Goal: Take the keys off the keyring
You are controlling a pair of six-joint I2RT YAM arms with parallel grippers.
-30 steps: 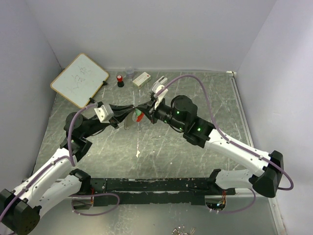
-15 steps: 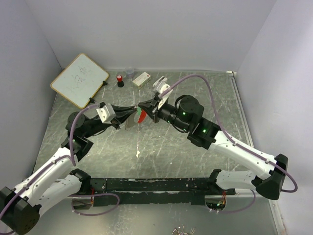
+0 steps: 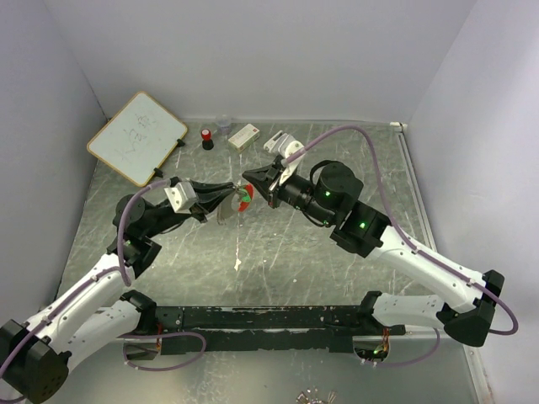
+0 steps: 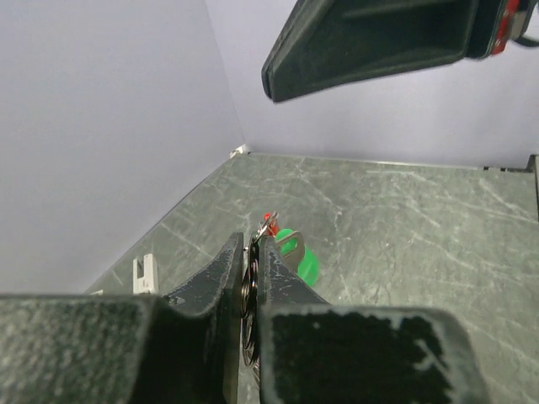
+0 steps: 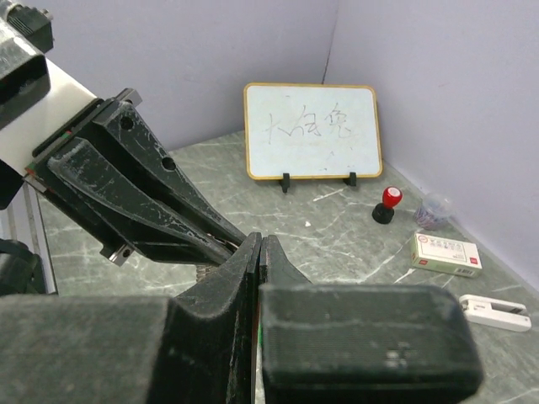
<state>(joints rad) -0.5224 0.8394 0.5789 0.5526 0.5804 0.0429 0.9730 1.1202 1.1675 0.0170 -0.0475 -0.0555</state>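
The left tool [image 4: 251, 246] pinches the keyring [image 4: 247, 291]; the right tool [image 5: 260, 245] is clamped shut, any catch hidden.

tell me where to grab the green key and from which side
Take the green key by its plastic head, which juts out past the fingertips of the left gripper. That gripper is shut on the keyring behind it, so probably come from the opposite side, where the right gripper points, pinching the head's flat faces.
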